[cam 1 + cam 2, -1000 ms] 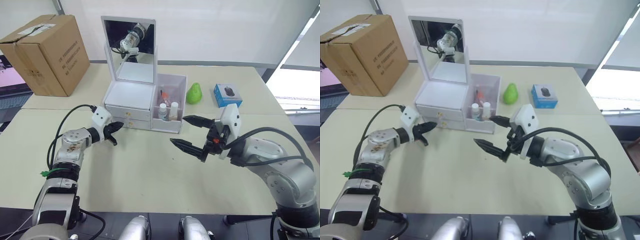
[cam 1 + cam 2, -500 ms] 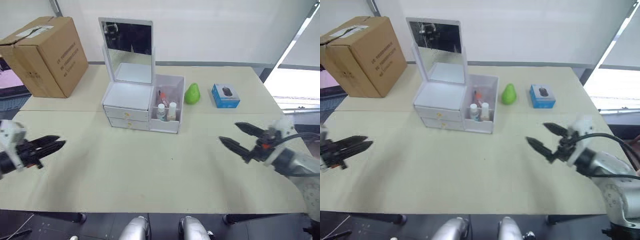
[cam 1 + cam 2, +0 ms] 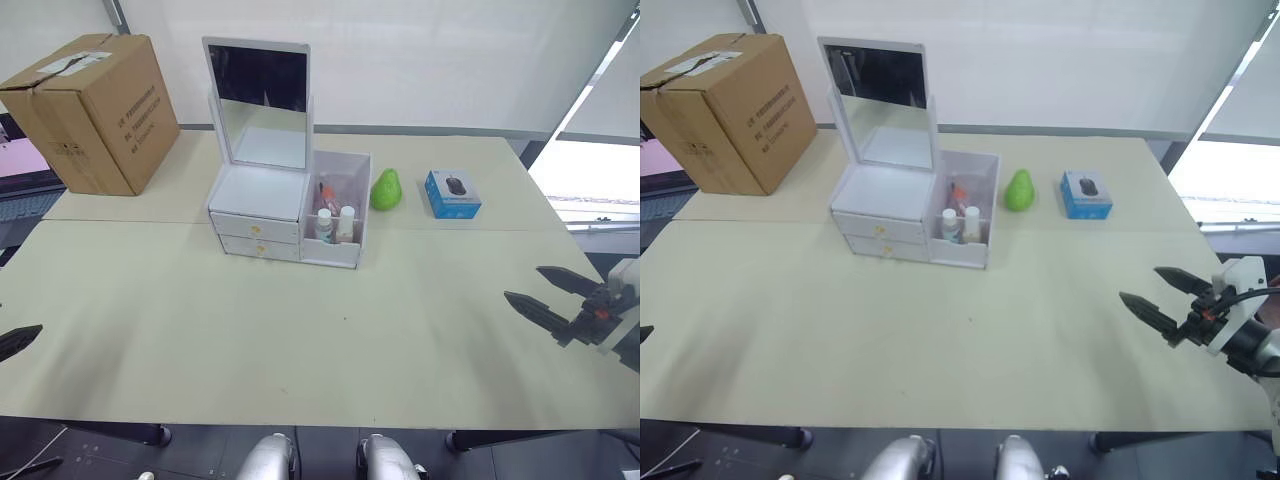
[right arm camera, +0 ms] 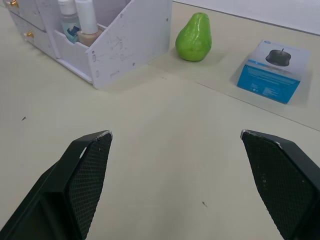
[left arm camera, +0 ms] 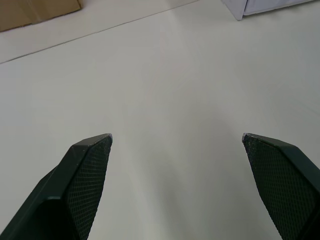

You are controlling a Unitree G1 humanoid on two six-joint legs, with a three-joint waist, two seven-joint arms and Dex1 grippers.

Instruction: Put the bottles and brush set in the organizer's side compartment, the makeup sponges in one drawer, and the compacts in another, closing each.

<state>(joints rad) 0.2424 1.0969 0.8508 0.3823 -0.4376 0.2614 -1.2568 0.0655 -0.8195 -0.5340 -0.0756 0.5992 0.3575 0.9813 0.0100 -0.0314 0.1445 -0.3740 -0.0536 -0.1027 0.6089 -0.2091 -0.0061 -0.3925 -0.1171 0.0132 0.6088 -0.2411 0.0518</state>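
Observation:
The white organizer [image 3: 256, 193] with its upright mirror stands at mid-table, and both gold-knobbed drawers [image 3: 255, 231] are shut. Its side compartment [image 3: 340, 250] holds the two white-capped bottles [image 3: 325, 225], and the brush set [image 3: 325, 189] shows as a reddish shape behind them. The makeup sponges and compacts are out of view. My right gripper [image 3: 524, 283] hovers open and empty over the table's right edge, far from the organizer. My left gripper [image 5: 176, 137] is open over bare table, one fingertip [image 3: 28, 335] showing at the far left edge.
A green pear [image 3: 386, 189] and a blue mouse box [image 3: 452, 193] lie right of the organizer. A brown cardboard box [image 3: 95, 110] stands at the back left. The beige table [image 3: 300, 340] spreads wide in front of the organizer.
Both arms have drawn back from the organizer's front to the table's left and right edges. The left gripper has gone from shut to open. The right stayed open.

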